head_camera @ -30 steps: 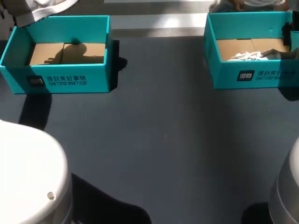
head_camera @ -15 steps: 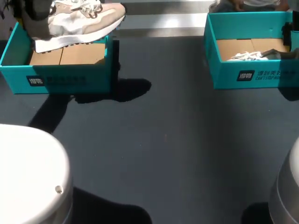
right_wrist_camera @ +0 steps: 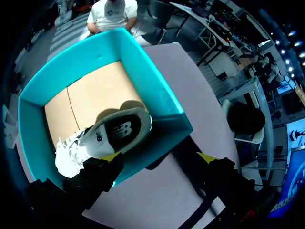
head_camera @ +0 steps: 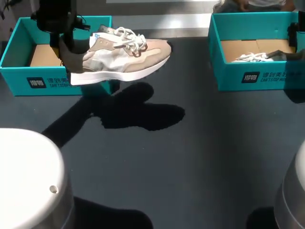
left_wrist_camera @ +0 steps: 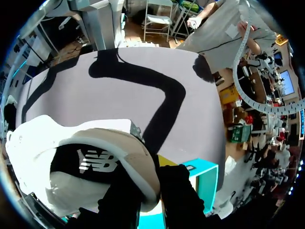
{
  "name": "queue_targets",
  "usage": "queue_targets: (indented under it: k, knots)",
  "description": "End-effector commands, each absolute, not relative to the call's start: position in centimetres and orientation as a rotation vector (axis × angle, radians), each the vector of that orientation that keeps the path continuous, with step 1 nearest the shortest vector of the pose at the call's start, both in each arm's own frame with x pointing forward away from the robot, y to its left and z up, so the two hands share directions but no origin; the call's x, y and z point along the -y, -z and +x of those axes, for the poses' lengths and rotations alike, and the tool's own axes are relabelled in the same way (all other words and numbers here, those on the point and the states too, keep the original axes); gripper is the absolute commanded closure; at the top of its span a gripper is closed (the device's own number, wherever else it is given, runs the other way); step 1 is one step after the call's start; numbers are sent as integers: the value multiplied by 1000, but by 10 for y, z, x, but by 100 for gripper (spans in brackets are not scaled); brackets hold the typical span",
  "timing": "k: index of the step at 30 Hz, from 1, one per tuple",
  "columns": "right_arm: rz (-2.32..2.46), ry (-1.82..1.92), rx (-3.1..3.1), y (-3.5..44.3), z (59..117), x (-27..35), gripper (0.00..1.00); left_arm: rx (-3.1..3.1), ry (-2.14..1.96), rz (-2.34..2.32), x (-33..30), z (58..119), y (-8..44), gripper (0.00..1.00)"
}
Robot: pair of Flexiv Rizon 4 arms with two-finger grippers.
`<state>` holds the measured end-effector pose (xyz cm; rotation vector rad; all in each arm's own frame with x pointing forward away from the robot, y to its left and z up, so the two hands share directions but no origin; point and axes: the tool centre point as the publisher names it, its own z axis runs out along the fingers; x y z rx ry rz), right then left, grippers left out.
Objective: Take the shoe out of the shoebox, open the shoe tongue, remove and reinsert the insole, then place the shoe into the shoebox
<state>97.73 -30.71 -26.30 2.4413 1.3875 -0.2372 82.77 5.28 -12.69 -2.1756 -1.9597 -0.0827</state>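
At the table's far left in the head view, the shoe (head_camera: 121,55) is held in the air by the heel, sole down, toe pointed toward the middle. It hangs over the right end of the left box (head_camera: 28,71) and the table (head_camera: 167,167) beside it. A shadow is cast on the table below, so it is judged not set down yet. The left gripper (head_camera: 66,45) is seen at the heel collar; the finger gap is not resolved from here. A second shoe (head_camera: 257,56) is seen lying in the right box (head_camera: 252,76). In the left wrist view, the heel of the shoe (left_wrist_camera: 95,162) is pinched between the two fingers of the left gripper (left_wrist_camera: 147,195), one inside the collar and one outside: closed on it, narrow gap. A teal corner of the left box (left_wrist_camera: 207,181) is seen below. In the right wrist view, the right gripper (right_wrist_camera: 159,157) is spread wide with nothing held, above the near wall of the right box (right_wrist_camera: 157,95). The second shoe (right_wrist_camera: 109,136) lies inside sole down, untouched. Progress, as judged: removal from the box is essentially done, set-down pending. Tongue opening, insole removal and reinsertion, and return to the box are all left.
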Motion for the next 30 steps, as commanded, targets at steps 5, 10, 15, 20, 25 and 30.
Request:
queue_targets:
  k: [5,10,15,20,25,30]
  knots:
    - [2441,235,-1388,263,977,307,0,2045,657,-2442,-7,800,141,100]
    - [2441,235,-1388,263,977,307,0,2023,664,-2448,19,788,153,100]
    - [2441,235,-1388,263,977,307,0,1985,659,-2454,50,772,162,100]
    - [2441,235,-1388,263,977,307,0,1970,675,-2453,75,760,168,100]
    - [2441,235,-1388,263,977,307,0,1969,662,-2417,96,754,174,100]
    - [2441,235,-1388,263,977,307,0,1941,636,-2375,111,753,182,100]
